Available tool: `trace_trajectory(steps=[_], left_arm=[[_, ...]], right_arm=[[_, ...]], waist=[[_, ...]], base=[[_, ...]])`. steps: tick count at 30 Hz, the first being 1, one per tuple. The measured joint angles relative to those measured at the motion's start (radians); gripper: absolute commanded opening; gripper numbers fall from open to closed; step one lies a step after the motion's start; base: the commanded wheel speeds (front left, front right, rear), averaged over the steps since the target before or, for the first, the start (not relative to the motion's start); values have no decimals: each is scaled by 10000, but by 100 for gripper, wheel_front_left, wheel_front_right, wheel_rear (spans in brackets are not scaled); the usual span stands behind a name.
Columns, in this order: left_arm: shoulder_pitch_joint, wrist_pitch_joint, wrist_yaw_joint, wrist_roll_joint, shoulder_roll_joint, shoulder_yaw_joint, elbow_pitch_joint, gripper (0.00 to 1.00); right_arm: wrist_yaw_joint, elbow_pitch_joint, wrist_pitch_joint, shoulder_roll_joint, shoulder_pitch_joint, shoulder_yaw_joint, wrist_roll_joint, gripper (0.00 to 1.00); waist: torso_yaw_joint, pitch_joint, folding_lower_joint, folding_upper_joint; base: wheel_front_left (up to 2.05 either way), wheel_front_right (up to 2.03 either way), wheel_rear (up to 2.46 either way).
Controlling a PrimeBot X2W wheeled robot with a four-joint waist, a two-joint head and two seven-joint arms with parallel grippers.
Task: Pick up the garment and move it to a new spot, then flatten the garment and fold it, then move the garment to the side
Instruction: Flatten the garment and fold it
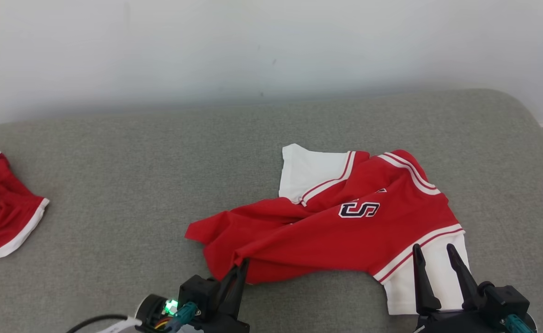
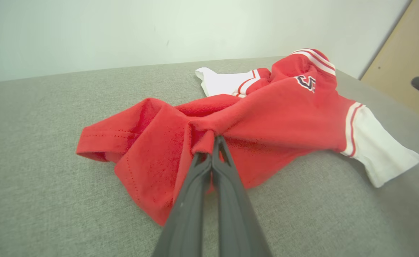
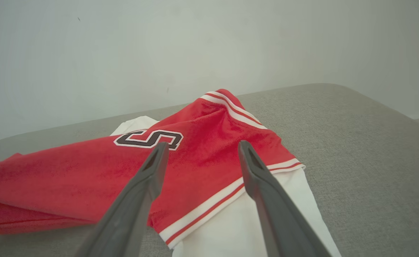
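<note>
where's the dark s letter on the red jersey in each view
Head view: dark S letter right of centre, on the red jersey.
Left wrist view: upper right, partly hidden.
Right wrist view: left of centre.
Shared landmark: white red-striped sleeve.

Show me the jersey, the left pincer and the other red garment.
jersey (image 1: 340, 240), head view, red body below its S.
left pincer (image 2: 214, 140), left wrist view, between its fingertips, shut on the jersey.
other red garment (image 1: 1, 210), head view, its red cloth.
</note>
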Motion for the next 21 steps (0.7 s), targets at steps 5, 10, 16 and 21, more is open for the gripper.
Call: trace_trajectory(steps=[5,10,16,21], left_arm=[[300,1235,600,334,756,-161,-2765,0],[264,2046,842,428,1051,-221,-3879,0],[-416,2397,593,447,924,-357,-3208,0],[-897,2167,161,313,790,-328,-1622,0]], right_arm=[[0,107,0,6,-5,63,15,100],[0,276,0,6,-266,155,17,100],[0,491,0,6,-542,165,6,100],[0,658,0,4,-721,155,0,100]], waist=[[191,14,0,0],[3,133,0,-1],[-498,316,0,0],[-1000,503,0,0]], base=[[0,0,0],[0,0,0],[0,0,0],[0,0,0]])
